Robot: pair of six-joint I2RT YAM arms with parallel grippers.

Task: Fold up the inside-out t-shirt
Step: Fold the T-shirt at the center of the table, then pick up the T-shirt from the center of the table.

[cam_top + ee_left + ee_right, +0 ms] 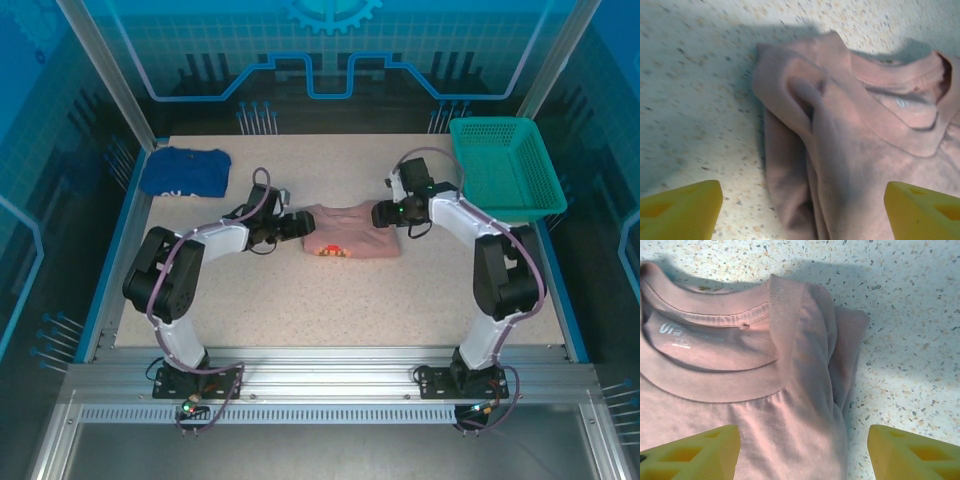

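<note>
Pink t-shirt [345,232] lies part-folded at mid-counter [340,310], its long axis running left to right between your arms.
Your left fingers [682,210] and right fingers [695,452] gape wide and hold nothing, one pair at each collar-end corner, equally near. The blue garment [186,170] and green basket [505,165] sit well apart.

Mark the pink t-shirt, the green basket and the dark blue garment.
pink t-shirt [352,230]: top external view, middle of its body.
green basket [505,168]: top external view, its bare mesh floor.
dark blue garment [185,170]: top external view, its centre.

Folded salmon t-shirt [343,231], table centre
</note>
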